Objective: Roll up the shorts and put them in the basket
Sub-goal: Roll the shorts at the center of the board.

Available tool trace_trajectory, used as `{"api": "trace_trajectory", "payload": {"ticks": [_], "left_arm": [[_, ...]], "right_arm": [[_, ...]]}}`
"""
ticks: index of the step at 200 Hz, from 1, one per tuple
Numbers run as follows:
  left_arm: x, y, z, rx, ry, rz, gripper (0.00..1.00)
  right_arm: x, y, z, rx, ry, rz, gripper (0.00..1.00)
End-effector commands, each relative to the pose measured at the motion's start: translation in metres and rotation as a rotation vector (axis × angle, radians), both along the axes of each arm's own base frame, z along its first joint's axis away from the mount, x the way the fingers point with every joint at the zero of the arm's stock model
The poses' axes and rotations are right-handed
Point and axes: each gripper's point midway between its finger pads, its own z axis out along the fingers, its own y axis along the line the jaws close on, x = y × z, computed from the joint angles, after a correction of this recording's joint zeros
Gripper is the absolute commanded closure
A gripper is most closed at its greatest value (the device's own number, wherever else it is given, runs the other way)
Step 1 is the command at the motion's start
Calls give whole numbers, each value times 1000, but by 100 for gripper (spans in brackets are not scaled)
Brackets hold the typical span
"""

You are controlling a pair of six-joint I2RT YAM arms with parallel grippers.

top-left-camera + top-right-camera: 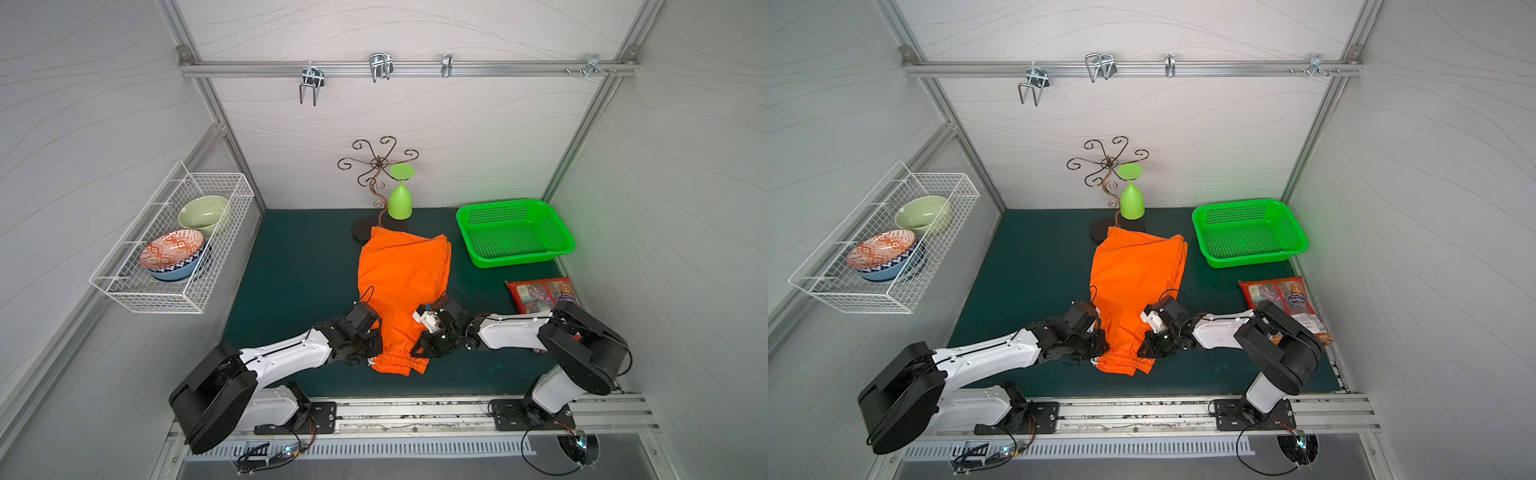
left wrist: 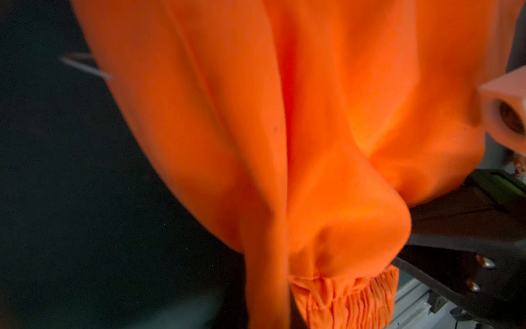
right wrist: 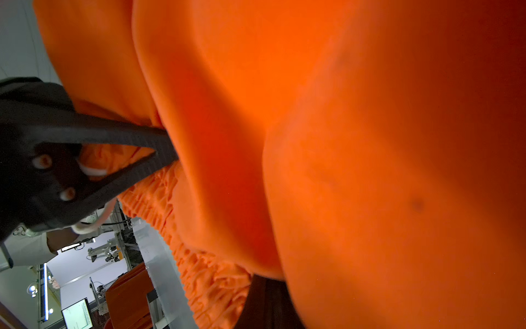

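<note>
Midway across the dark green mat (image 1: 299, 270), the orange shorts (image 1: 401, 282) lie folded lengthwise, gathered waistband (image 1: 399, 365) nearest the robot. The left gripper (image 1: 372, 352) and right gripper (image 1: 419, 350) flank that end, each pinched tight on the cloth. The roll appears barely begun. Next, both must turn the waistband over together, toward the hems.

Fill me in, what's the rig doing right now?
Both arms are on the orange shorts, which lie lengthwise on the green mat. The left end effector and right end effector are shut on the cloth at either side of the waistband, the end nearest the robot. Nothing is rolled yet; the legs lie flat toward the back.
</note>
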Motion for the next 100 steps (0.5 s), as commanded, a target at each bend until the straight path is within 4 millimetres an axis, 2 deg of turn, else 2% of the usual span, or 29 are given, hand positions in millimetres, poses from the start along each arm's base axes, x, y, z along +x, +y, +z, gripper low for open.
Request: {"api": "trace_trajectory", "payload": {"ticks": [1,6,20,31,49,62,67,72,73,76,78,100], "left_arm": [[10,-4,24,-95,-7,29,100],[13,-3,28,-118,0,46,100],[19,2,37,-167,19,94,100],[23,4,43,-180,28,112,100],[25,5,52,-173,30,111,100],[28,3,57,-183,32,113,100],[29,2,58,-188,34,119,100],[30,1,59,-197,38,127,100],[30,1,59,-198,38,127,100],[30,1,59,-200,43,132,100],[30,1,60,-204,45,136,100],[34,2,60,-223,72,175,100]], "right_arm": [[2,-17,-9,-130,-89,10,100],[3,-18,-5,-143,-123,20,96],[1,-17,10,-182,-244,69,71],[0,-18,23,-218,-366,109,57],[-4,-15,41,-274,-549,168,47],[-9,-6,54,-277,-666,211,38],[-11,-2,57,-278,-706,228,28],[-13,3,60,-274,-748,252,26],[-14,3,60,-274,-753,258,24],[-16,6,61,-279,-779,268,10],[-16,8,62,-279,-795,276,6],[-28,28,61,-315,-939,375,5]]}}
